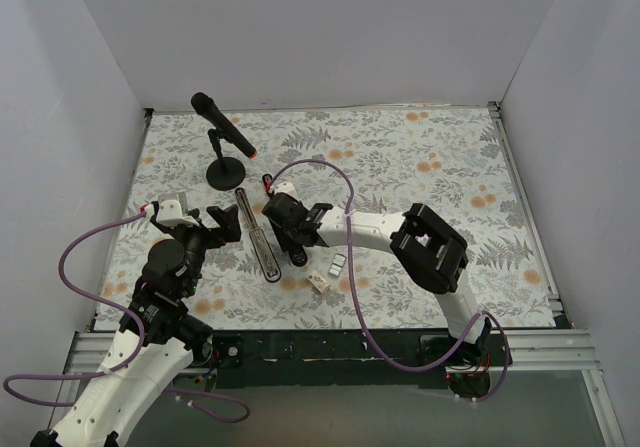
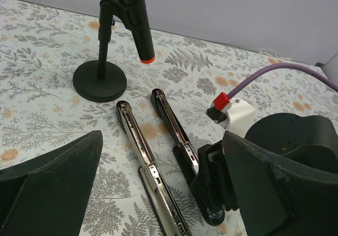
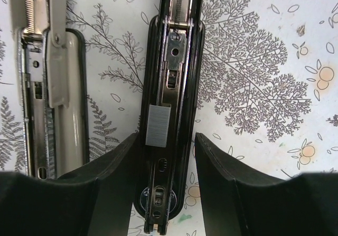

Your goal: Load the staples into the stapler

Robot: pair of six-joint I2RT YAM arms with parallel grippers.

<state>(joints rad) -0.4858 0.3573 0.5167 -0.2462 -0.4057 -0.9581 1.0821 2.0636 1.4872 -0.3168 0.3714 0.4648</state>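
Observation:
Two staplers lie opened flat side by side, one silver-grey and one black. A small grey staple block (image 3: 157, 124) lies in the black stapler's metal channel, between my right fingers. My right gripper (image 1: 297, 242) (image 3: 167, 137) is open and straddles that stapler near its front end; it also shows in the left wrist view (image 2: 219, 180). My left gripper (image 1: 222, 225) (image 2: 163, 194) is wide open and empty, just left of the silver-grey stapler. More staple blocks (image 1: 338, 264) and the small box (image 1: 319, 280) lie to the right.
A black microphone (image 1: 222, 127) (image 2: 134, 25) on a round stand (image 1: 225, 174) (image 2: 99, 81) stands just behind the staplers. A purple cable (image 1: 335, 182) arches over the right arm. White walls enclose the floral mat on three sides.

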